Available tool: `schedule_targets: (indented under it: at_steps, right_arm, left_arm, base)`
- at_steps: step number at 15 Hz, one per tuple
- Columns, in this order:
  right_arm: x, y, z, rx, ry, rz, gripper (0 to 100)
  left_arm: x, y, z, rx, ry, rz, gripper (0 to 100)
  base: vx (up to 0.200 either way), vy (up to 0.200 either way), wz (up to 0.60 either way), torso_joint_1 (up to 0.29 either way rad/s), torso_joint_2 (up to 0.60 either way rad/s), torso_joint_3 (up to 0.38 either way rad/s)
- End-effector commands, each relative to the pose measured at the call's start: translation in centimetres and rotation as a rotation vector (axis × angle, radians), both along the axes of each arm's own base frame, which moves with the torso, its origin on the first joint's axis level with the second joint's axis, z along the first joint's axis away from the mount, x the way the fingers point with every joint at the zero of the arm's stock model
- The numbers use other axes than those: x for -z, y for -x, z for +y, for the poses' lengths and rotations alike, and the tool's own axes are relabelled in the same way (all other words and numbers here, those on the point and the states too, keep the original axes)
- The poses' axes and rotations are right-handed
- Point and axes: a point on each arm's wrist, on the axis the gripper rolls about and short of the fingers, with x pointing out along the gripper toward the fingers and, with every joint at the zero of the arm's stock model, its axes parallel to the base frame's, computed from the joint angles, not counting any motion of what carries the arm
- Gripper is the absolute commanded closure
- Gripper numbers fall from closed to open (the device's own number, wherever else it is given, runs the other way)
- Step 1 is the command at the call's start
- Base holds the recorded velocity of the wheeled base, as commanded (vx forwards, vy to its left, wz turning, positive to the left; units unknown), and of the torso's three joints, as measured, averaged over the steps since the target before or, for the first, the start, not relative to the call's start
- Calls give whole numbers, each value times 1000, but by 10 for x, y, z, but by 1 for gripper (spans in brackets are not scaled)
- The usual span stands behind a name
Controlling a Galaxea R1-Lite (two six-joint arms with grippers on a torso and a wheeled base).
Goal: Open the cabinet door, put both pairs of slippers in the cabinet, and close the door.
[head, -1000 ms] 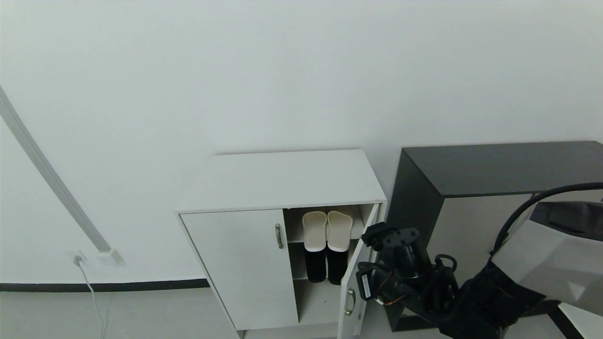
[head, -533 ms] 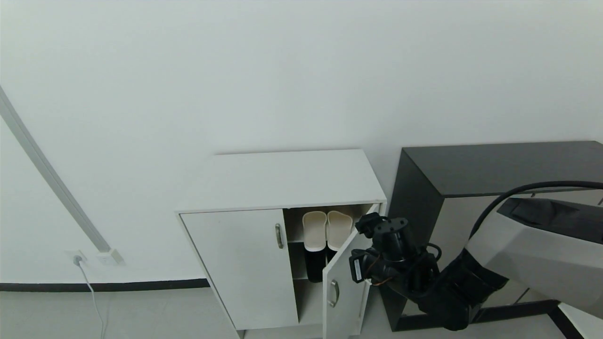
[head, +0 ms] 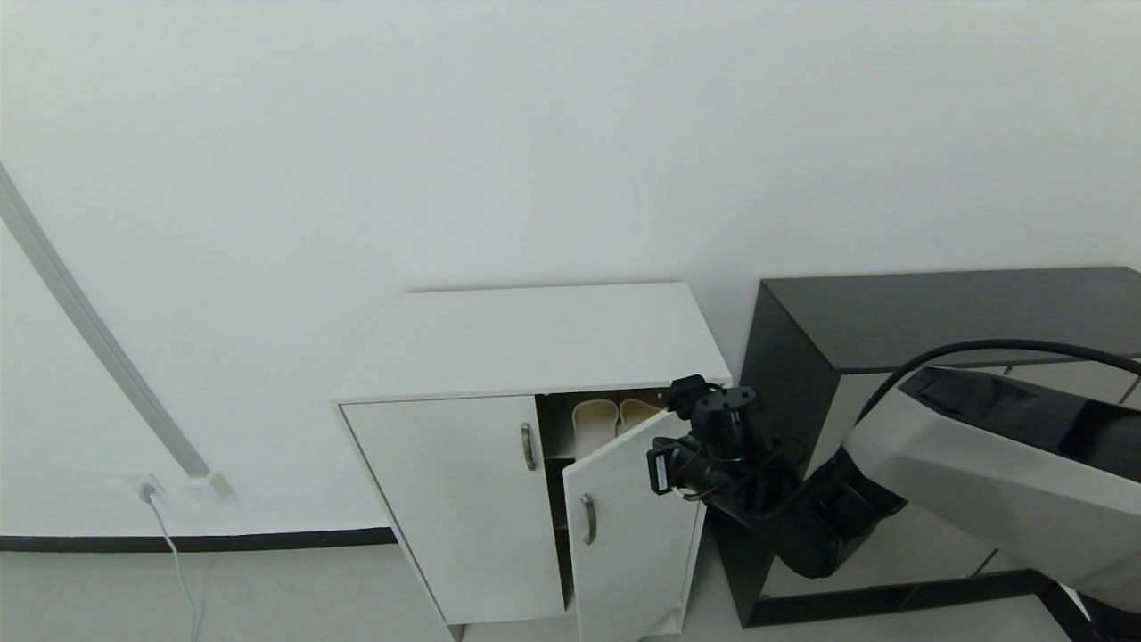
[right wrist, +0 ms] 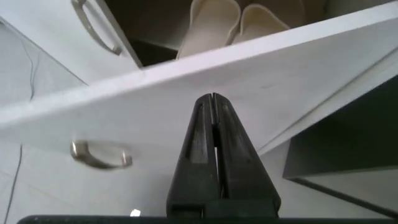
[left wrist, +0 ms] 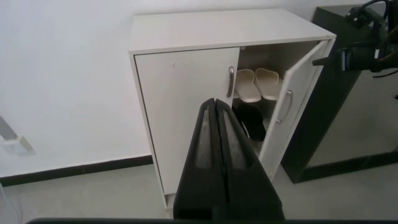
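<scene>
The white cabinet (head: 535,339) stands against the wall with its left door (head: 455,499) closed. Its right door (head: 633,526) hangs partly ajar. My right gripper (head: 685,394) is shut, and its tips (right wrist: 213,99) rest against the outer face of that door (right wrist: 298,81) near the top edge. Through the gap a cream pair of slippers (head: 595,417) lies on the upper shelf, with a black pair (left wrist: 249,119) on the shelf below. My left gripper (left wrist: 215,104) is shut on nothing, held back in front of the cabinet (left wrist: 186,93).
A black side table (head: 936,312) stands right beside the cabinet, close to the open door's hinge side. A wall socket with a white cable (head: 147,490) and a slanted grey conduit (head: 89,330) are at the left. Bare floor lies before the cabinet.
The right door has swung from wide open to only partly open. My right gripper moved left and up along with it, staying on the door's outer face.
</scene>
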Motion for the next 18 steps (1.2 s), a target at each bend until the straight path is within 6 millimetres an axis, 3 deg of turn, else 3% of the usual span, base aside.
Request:
schedule_targets:
  at_steps: [1,9,18]
  right_arm:
    - [8,-8,2,8,0,1,100]
    - [27,-36,17,21,-21,-30,100]
    - [25,-56,16,48,-35,-56,100]
  left_arm:
    - [0,0,0,-1,1,1,100]
    - [0,0,0,-1,-1,1,100]
    - [0,0,0,-1,1,1,100]
  base:
    - [0,0,0,0,0,0]
    - [0,0,0,0,0,0]
    - [0,0,0,0,0,0]
